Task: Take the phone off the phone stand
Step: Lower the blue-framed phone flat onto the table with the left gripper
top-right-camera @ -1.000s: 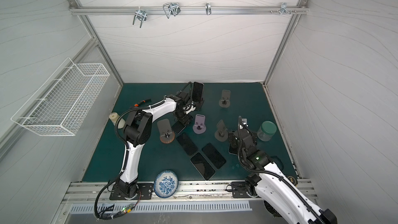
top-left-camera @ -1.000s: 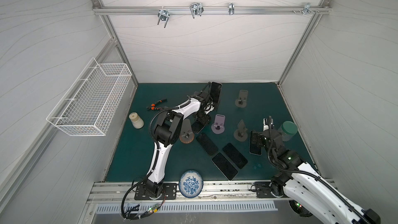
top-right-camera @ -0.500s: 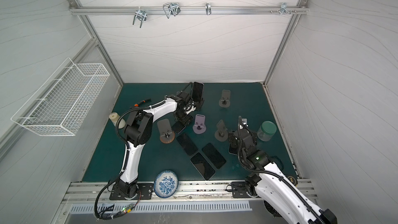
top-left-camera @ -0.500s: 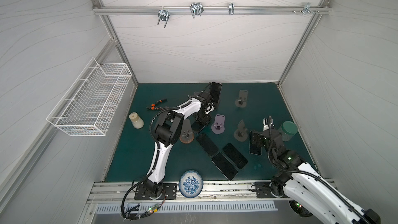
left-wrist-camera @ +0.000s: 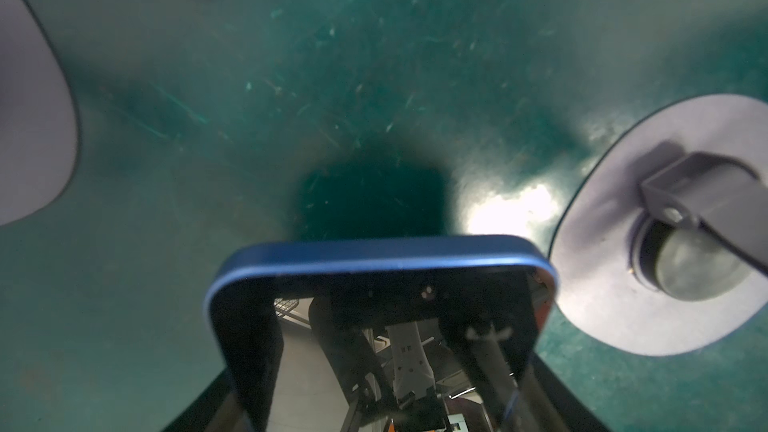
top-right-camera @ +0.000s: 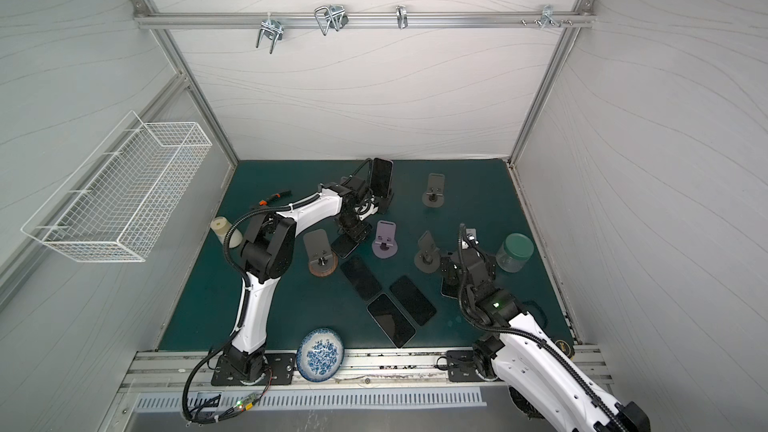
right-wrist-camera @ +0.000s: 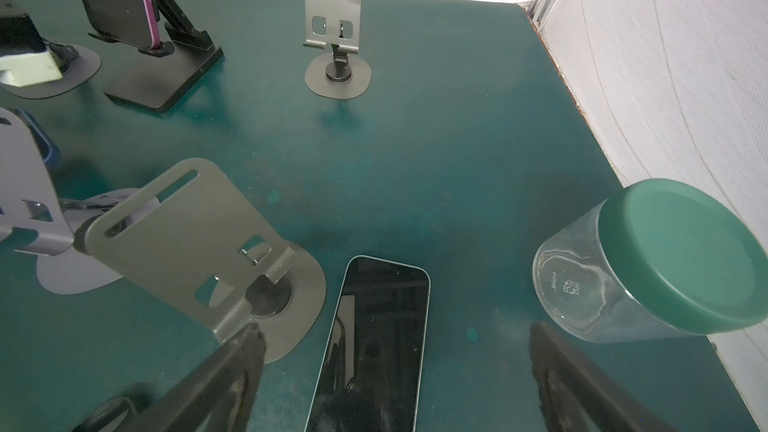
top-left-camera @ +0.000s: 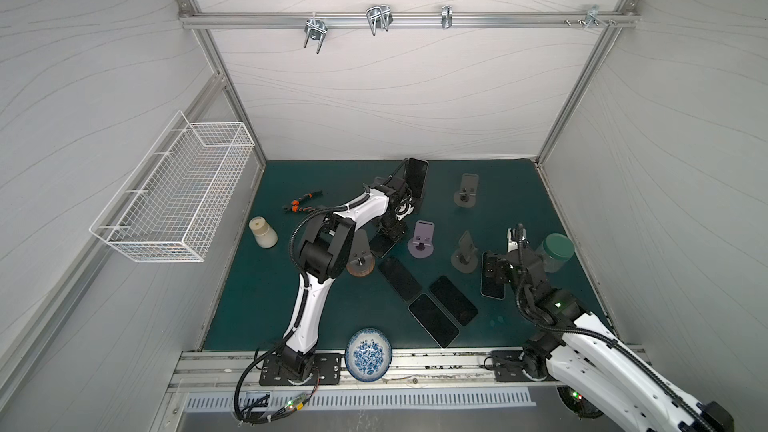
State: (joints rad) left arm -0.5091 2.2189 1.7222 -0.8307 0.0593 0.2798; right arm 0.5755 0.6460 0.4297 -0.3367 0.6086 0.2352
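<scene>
in both top views your left gripper (top-left-camera: 392, 236) sits low near the middle of the green mat (top-left-camera: 266, 284). its fingers are pressed onto one end of a blue-rimmed phone (top-left-camera: 381, 245), and the lilac stand (top-left-camera: 423, 239) is just beside it at 3 o'clock. at 12 o'clock from that gripper an upright phone (top-left-camera: 417, 176) leans in the black stand (top-left-camera: 419, 203), untouched. your right gripper (top-left-camera: 496, 268) is at 3 o'clock on the mat, over a pale-rimmed phone (top-left-camera: 493, 284) lying flat. the green-lidded jar (top-left-camera: 555, 250) is at its 3 o'clock.

in the left wrist view you see the blue-rimmed phone's free end over bare mat, apart from the lilac stand's base. the phone hides the pads that pinch it.

in the right wrist view your fingers (right-wrist-camera: 245, 351) are spread wide on either side of the pale-rimmed phone and touch nothing. they sit between a grey stand (right-wrist-camera: 187, 238) and the jar.
</scene>
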